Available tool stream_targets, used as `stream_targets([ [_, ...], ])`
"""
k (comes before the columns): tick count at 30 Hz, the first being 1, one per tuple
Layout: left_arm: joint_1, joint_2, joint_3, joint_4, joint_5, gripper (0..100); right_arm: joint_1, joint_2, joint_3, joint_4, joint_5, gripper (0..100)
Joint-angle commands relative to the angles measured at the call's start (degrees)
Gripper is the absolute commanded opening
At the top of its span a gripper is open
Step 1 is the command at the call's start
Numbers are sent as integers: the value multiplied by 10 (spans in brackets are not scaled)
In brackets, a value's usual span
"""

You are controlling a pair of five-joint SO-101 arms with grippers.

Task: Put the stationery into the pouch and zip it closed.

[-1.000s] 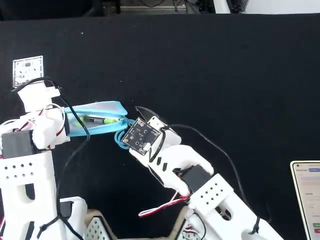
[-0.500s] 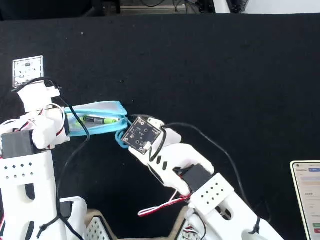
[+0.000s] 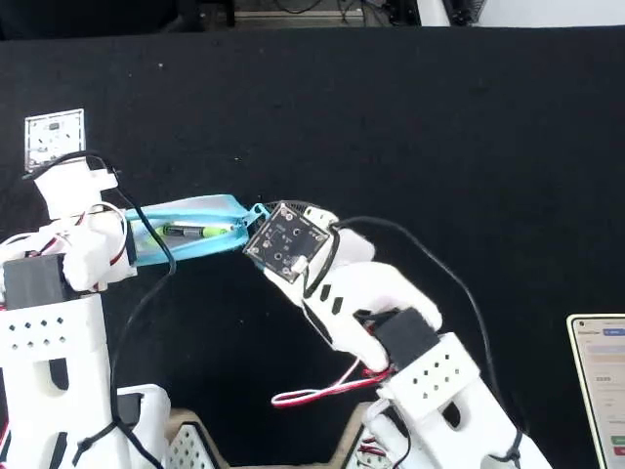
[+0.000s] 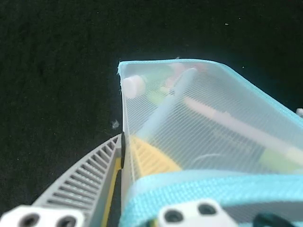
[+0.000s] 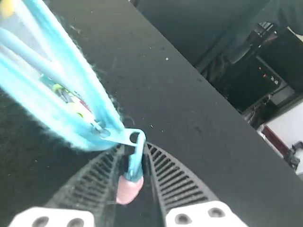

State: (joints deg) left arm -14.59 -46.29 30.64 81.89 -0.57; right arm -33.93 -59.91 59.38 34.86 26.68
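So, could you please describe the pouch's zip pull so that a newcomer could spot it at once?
On the black table, find the pale blue mesh pouch between the two arms. At its end nearest the right arm is the zip pull, pinched in the right pincer. Unlike the green pen inside, it is a blue loop with a pink tip.

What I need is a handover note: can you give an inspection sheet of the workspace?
Surface: black table.
Job's things: mesh pouch holding a green pen; zip looks open.
Clutter: screen at the right edge.
Tools: left tool shut on the pouch's end; right tool shut on the zip pull.
Cables: black cable loops over the right arm; red wires below it.
Surroundings: dark gear beyond the table.
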Motion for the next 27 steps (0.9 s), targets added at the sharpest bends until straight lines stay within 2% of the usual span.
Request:
stream_targets([
  [1,-3,4,14,-8,0,30,11,-14,-52,23,27,11],
  [7,-3,4,15,-8,0,30,12,-16,-56,25,64,11],
  [14,-3,4,13,-8,0,30,12,-17,-64,28,63,11],
  [21,-4,4,9,-8,1,30,12,-14,-148,102,66,11],
  [27,-8,3,0,-4,-2,30,12,-12,-131,103,63,11],
])
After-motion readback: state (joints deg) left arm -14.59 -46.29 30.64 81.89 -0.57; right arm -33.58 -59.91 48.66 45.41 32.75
